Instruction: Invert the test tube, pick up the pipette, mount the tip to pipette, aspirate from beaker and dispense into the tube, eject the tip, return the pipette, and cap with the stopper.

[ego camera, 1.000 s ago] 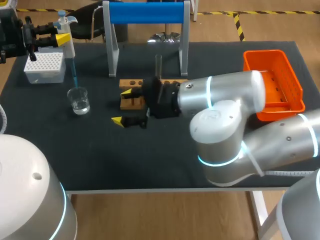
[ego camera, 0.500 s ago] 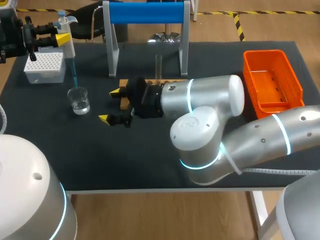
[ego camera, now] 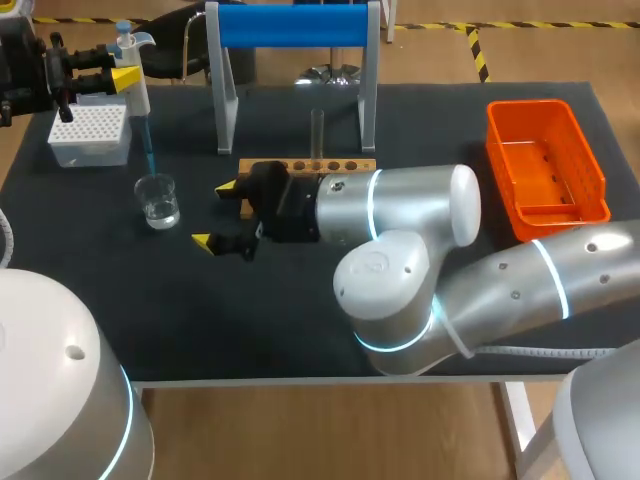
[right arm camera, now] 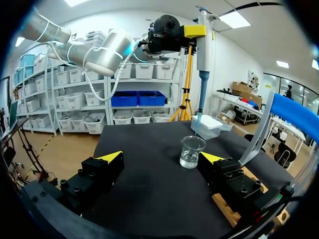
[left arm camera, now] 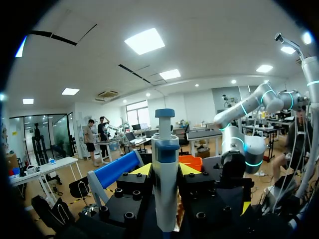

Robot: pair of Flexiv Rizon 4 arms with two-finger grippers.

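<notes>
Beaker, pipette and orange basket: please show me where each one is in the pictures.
beaker (ego camera: 158, 195): head view, on its glass wall.
pipette (right arm camera: 203, 45): right wrist view, on its pale upper body.
basket (ego camera: 528, 105): head view, on its far rim.

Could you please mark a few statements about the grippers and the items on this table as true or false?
1. The left gripper is shut on the pipette. True.
2. The right gripper has its fingers shut on the beaker. False: its fingers are open and the beaker stands ahead of them, untouched.
3. The test tube stands upright in the wooden rack. True.
4. The orange basket sits right beside the tip box. False: the basket is at the table's right side and the tip box at its far left.
</notes>
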